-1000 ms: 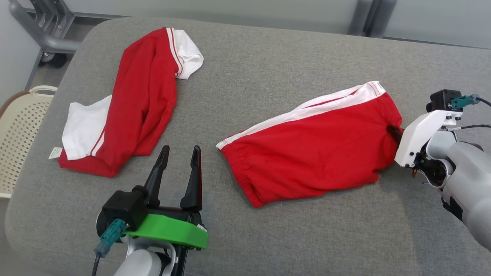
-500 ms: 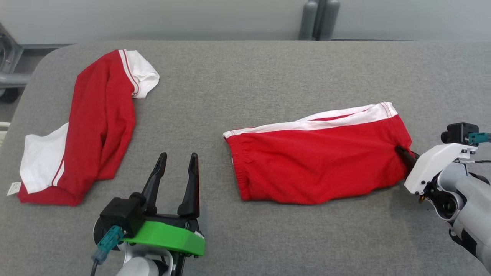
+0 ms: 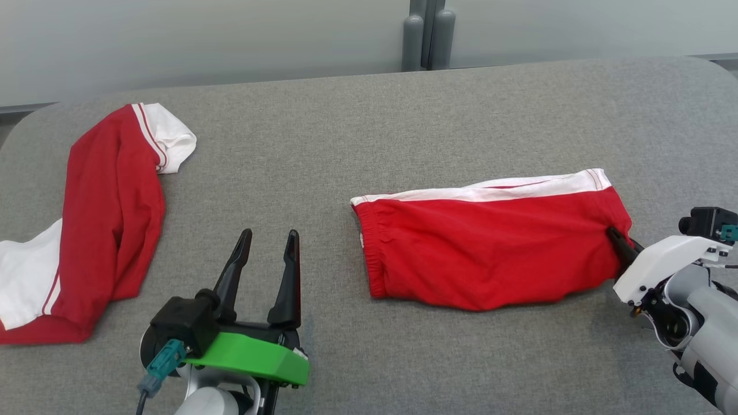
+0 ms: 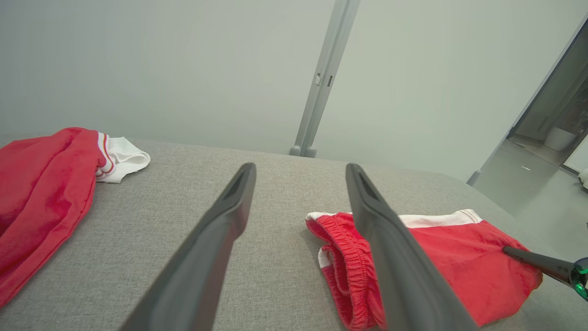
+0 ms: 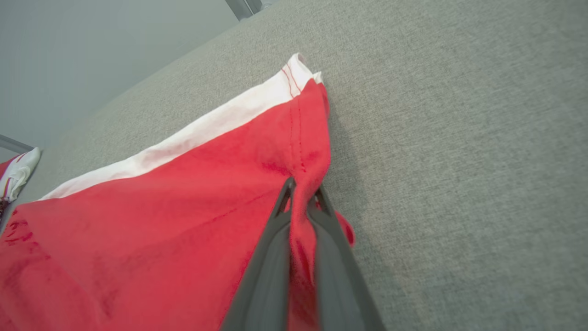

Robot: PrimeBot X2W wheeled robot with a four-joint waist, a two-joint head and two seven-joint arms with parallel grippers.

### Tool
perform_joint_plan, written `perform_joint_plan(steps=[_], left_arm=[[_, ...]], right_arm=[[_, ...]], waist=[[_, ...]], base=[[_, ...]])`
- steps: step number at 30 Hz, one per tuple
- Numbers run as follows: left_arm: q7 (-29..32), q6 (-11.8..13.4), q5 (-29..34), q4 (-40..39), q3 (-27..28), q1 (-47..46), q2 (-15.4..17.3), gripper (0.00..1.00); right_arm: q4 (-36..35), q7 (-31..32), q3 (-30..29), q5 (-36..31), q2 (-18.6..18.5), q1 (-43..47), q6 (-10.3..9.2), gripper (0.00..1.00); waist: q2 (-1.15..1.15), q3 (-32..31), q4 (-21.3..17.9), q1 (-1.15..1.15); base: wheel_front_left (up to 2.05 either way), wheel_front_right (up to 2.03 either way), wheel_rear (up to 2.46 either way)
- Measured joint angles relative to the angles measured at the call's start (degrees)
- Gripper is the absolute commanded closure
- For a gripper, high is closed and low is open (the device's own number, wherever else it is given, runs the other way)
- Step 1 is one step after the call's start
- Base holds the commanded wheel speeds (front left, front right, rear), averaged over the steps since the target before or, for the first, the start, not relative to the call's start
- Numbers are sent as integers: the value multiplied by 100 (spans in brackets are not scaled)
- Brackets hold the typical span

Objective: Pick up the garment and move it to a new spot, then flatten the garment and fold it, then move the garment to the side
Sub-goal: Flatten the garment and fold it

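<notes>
Grey tabletop [image 3: 369, 127] looked grippy; right gripper [image 5: 301, 191] pinched just the shorts [image 3: 490, 253] hem, so I feared slip-out when dragging; left gripper [image 3: 268, 235] gaped, empty.

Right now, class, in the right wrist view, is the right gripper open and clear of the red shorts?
No, the right gripper is shut on the red shorts, pinching their edge.

My shorts [image 3: 490, 259] are bright red, with a white band along the side facing the table's far edge and thin red lines at the band's hem. The table [image 3: 346, 144] is flecked grey fabric. At its left edge, the second garment [image 3: 109, 219] is red with white parts and thin red-and-white striping. My left gripper [image 3: 270, 233] has black fingers on a green mount. My right gripper [image 3: 614, 233] has dark fingers and a white housing.
</notes>
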Motion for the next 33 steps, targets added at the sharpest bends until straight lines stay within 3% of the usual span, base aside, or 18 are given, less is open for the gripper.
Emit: perform_joint_plan(steps=[12,24,33], left_arm=[[16,42,-70,-8,11,60,47,0],[26,71,-107,-65,18,119,101,0],[-11,115,-145,-67,82,121,80,0]], right_arm=[[426,-130,-208,227,264,2,0,100],[1089,322,2,119,520,-138,0,100],[493,403,114,-19,516,-398,-5,100]], waist=[[0,-169,6,0],[0,-152,56,0],[0,-202,42,0]], base=[[0,0,0],[0,0,0],[0,0,0]])
